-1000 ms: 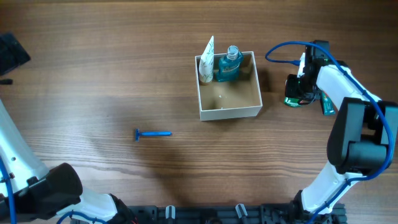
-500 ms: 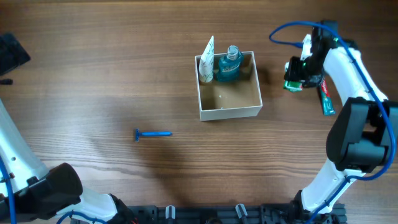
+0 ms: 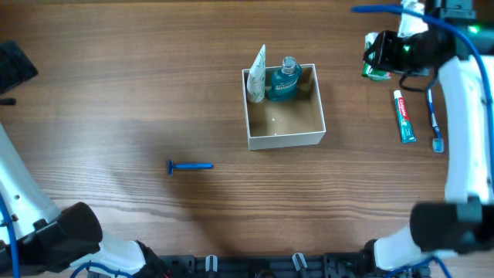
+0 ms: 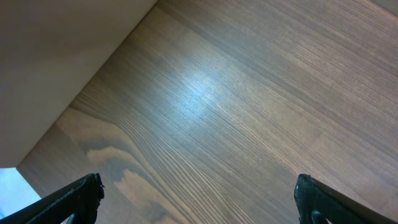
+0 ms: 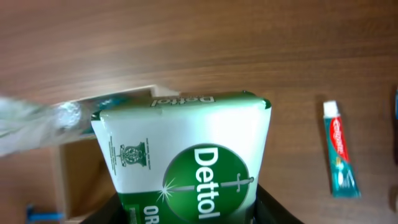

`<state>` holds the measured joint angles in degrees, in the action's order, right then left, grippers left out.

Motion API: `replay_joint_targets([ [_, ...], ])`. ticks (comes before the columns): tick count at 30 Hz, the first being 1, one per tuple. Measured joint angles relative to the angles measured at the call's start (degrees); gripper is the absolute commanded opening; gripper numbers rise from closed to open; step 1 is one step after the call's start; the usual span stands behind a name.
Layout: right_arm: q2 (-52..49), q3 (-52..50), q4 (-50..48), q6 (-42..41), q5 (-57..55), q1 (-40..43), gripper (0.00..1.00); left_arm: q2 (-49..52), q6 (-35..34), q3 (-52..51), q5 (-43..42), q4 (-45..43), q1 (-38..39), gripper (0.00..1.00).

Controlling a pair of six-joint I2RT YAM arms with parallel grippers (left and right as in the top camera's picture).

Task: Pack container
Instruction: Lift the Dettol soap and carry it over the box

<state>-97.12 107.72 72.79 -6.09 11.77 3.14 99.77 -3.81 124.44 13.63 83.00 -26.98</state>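
Note:
The container [image 3: 285,139], a white-walled box with a tan inside, stands mid-table and holds a white tube [image 3: 257,76] and a blue bottle [image 3: 283,82] along its far wall. My right gripper [image 3: 379,60] hovers to its right near the far edge, shut on a green-and-white Dettol soap pack [image 5: 186,149]. In the right wrist view the pack fills the space between the jaws of the right gripper [image 5: 189,210], with the container [image 5: 60,180] below at left. My left gripper [image 4: 199,200] is open over bare wood.
A toothpaste tube [image 3: 404,116] and a blue toothbrush [image 3: 434,122] lie right of the container, under the right arm. A blue razor [image 3: 189,166] lies on the table to the container's lower left. The left arm's base [image 3: 15,66] sits at the near edge, left of the middle.
My right gripper has risen and moved toward the far right edge with the soap pack, uncovering the toothpaste and toothbrush. The left gripper has not moved.

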Motion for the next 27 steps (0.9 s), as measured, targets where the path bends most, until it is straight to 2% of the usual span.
replay_joint_targets([
  [5, 5.99, 0.13, 7.5, -2.34, 0.81, -3.93, 0.22, 0.0, 0.02, 0.0, 0.0, 0.0, 0.0, 1.0],
  [10, 7.04, 0.11, 11.45, -6.03, 1.38, -10.32, 0.22, 0.0, 0.0, 0.0, 0.0, 0.0, 0.0, 1.0],
  [17, 7.02, -2.12, 11.61, -11.45, -2.71, -18.4, 0.25, 0.0, 0.0, 0.0, -0.02, 0.0, 0.0, 1.0],
  [27, 6.34, -8.55, 2.95, -15.32, -6.49, -19.74, 0.25, 0.0, 0.02, 0.0, -0.02, -0.02, 0.0, 1.0],
])
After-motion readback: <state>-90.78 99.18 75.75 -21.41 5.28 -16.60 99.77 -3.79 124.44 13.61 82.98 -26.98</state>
